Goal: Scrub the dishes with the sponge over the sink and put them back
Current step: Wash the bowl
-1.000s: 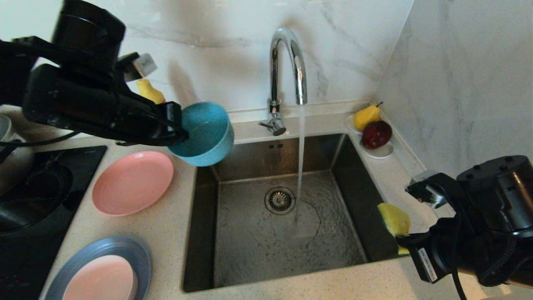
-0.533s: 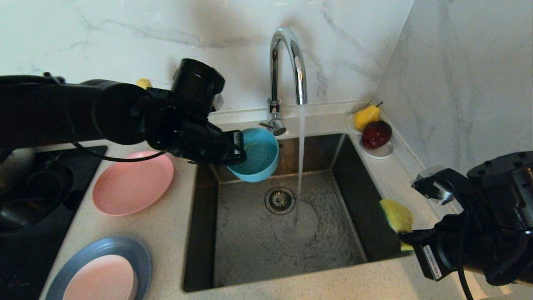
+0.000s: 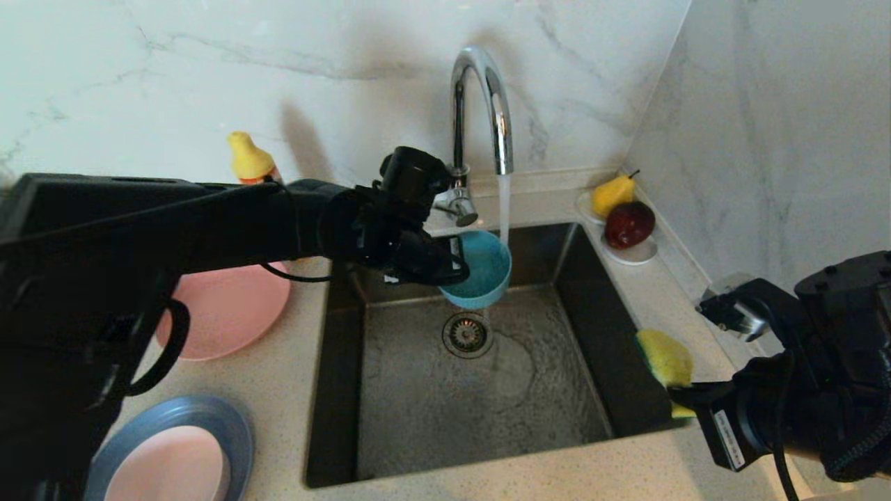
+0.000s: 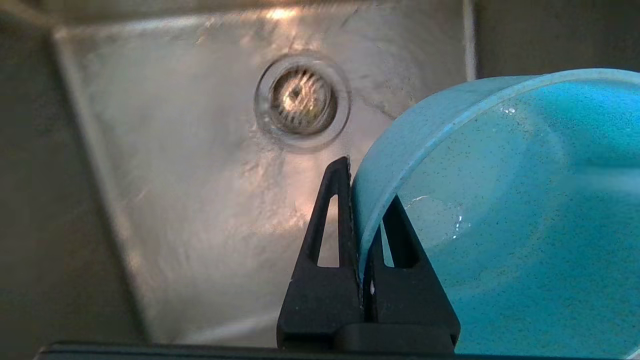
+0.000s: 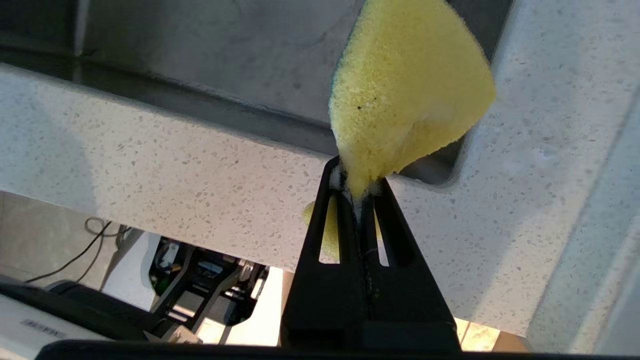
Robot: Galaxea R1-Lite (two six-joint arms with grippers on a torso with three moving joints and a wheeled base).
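My left gripper (image 3: 452,268) is shut on the rim of the teal bowl (image 3: 479,270), one finger inside and one outside (image 4: 367,185). The bowl (image 4: 505,210) hangs over the sink (image 3: 418,410), tilted, under the running water from the tap (image 3: 480,104). My right gripper (image 3: 686,396) is shut on the yellow sponge (image 3: 665,358), held above the sink's right front corner; the sponge (image 5: 405,95) sticks out past the fingertips (image 5: 357,187). A salmon-pink plate (image 3: 230,306) lies left of the sink. A grey-blue plate (image 3: 233,417) at the front left carries a pale pink bowl (image 3: 170,463).
A white saucer (image 3: 637,254) with a yellow pear and a dark red fruit sits at the back right corner. A yellow-capped bottle (image 3: 249,158) stands by the back wall. The drain strainer (image 3: 466,334) lies mid-sink. My left arm spans across the counter's left part.
My left arm has carried the teal bowl rightwards from above the counter to under the tap's stream. The right gripper with the sponge has hardly moved.
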